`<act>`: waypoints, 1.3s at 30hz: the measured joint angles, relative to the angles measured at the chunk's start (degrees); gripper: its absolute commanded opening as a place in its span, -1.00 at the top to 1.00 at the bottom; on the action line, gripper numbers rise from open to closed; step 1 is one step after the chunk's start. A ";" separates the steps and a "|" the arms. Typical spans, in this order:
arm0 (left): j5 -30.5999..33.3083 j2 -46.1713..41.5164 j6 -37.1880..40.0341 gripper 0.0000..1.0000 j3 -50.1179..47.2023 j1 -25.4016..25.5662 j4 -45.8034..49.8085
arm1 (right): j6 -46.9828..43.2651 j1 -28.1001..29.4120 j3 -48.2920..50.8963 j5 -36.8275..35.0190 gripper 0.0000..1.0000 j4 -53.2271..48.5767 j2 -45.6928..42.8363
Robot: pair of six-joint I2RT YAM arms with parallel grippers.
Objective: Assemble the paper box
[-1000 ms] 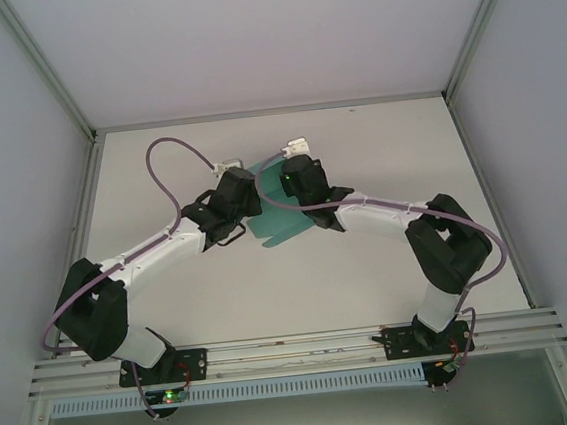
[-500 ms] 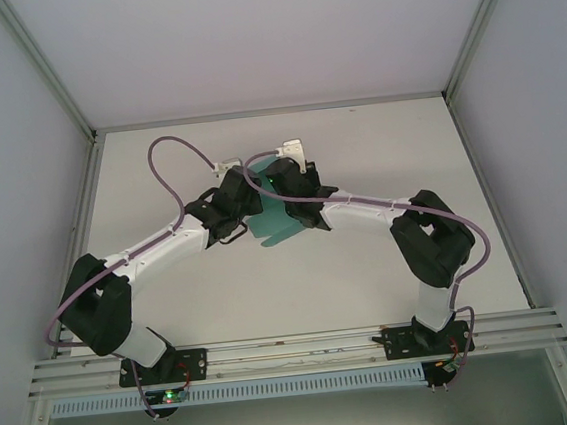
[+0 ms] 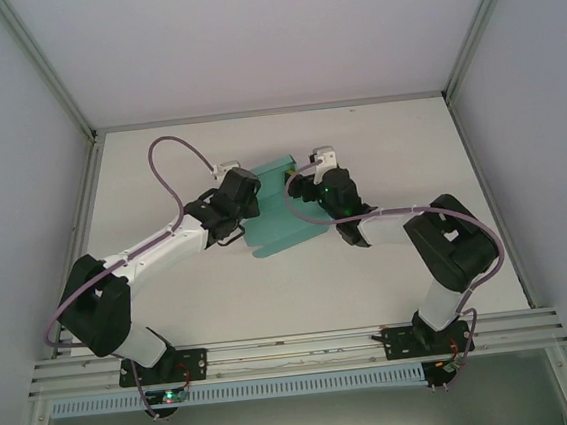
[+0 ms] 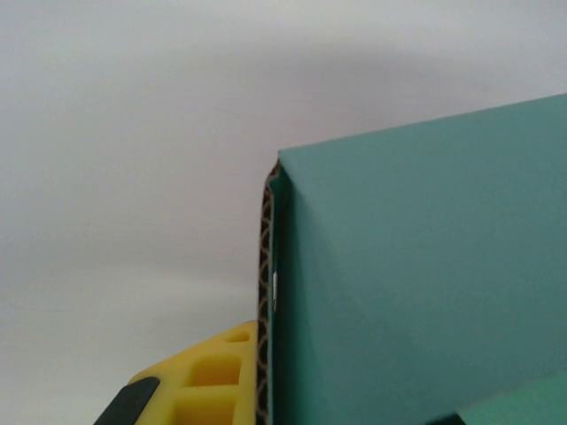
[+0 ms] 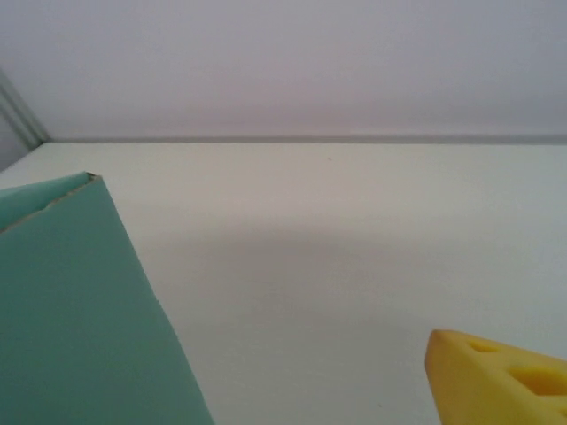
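The left gripper (image 3: 249, 204) is clenched on the left edge of the paper box (image 3: 276, 213). In the left wrist view, one yellow fingertip (image 4: 208, 381) lies against the corrugated cut edge of a teal panel. The right gripper (image 3: 301, 184) is released and carries nothing. In its wrist view, one yellow finger (image 5: 500, 381) sits far to the side, apart from the teal panel, with bare table (image 5: 337, 266) between them. The box is held above the table toward the far side, between the two wrists. It appears partly folded, but the state of its flaps cannot be told. The step in hand is judged to be a release by the right arm of the box's right edge. Use the left clamp as a fixed anchor and do not shift it. For any new grasp, bring the open right jaws in square to the panel, one finger on each face. Close only when the card lies fully between the pads. Grip near a crease, not mid-panel, because thin card buckles easily. Fold along the crease slowly, and avoid drawing the arms apart, which could pull the card out of the left grip.
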State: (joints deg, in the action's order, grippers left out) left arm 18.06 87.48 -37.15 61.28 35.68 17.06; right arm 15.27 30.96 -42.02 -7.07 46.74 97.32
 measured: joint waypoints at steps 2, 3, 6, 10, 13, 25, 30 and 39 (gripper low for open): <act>0.26 -0.09 0.02 1.00 0.00 -0.17 0.31 | -0.87 -0.22 0.72 2.86 -0.97 0.42 -1.36; 0.31 -0.09 0.04 1.00 0.00 -0.17 0.37 | -1.38 -0.22 1.22 4.00 -0.97 0.35 -2.49; 0.48 -0.09 0.68 1.00 0.02 -0.17 0.59 | -2.47 -0.07 2.34 5.86 -0.97 -0.87 -7.04; 0.39 -0.09 2.75 1.00 0.90 -0.48 2.08 | -3.48 -0.07 3.50 8.61 -0.97 -3.80 -15.04; -1.36 0.17 8.15 1.00 3.50 -1.73 3.96 | -3.10 -0.11 4.13 8.87 -0.97 -8.28 -21.70; -16.37 13.97 60.70 1.00 27.52 -1.46 33.31 | 3.08 -10.54 3.96 -3.21 -0.96 -44.89 -43.28; -11.37 24.63 75.25 1.00 39.91 1.77 45.46 | 4.96 -13.44 5.46 -2.97 -0.97 -53.66 -47.80; -1.27 35.95 86.62 1.00 43.76 8.37 47.30 | 5.86 -15.47 5.95 -2.32 -0.97 -61.13 -48.06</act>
State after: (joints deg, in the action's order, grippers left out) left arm 16.80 123.44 49.47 105.03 44.05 64.36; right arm 21.12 15.49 -36.07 -9.39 -14.39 49.25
